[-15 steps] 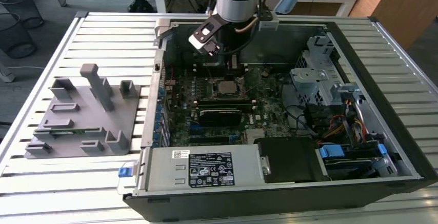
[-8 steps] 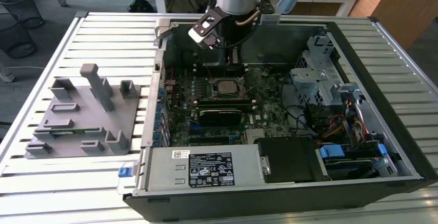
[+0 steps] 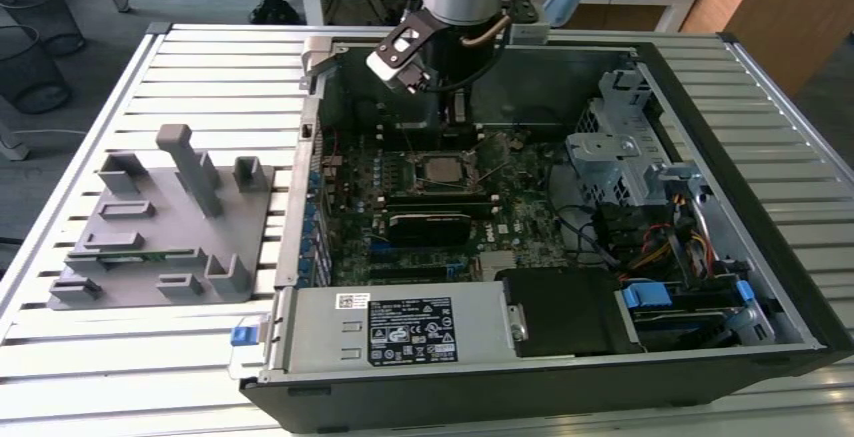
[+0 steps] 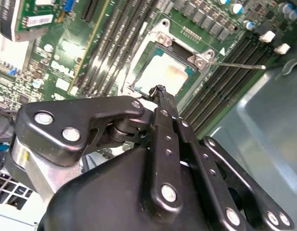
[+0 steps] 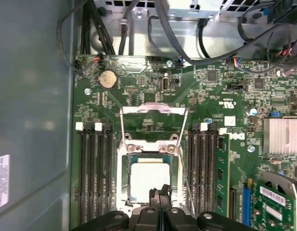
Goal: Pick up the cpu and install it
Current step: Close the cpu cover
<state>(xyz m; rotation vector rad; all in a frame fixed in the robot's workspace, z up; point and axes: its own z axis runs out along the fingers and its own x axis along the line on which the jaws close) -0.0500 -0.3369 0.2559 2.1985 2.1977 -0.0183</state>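
The cpu lies flat in the motherboard socket inside the open computer case, its silver top facing up. In both wrist views the cpu sits in the socket frame, and the socket's metal load plate is swung open. My gripper hangs just above the socket's far side. Its black fingertips are pressed together with nothing between them, and they overlap one edge of the chip in the picture. In the second wrist view the gripper tip sits right by the chip's edge.
The case walls surround the board. A drive cage and cables stand at the exterior view's right, a power supply at the front. A grey parts fixture rests on the slatted table. Memory slots flank the socket; a thin lever sticks out.
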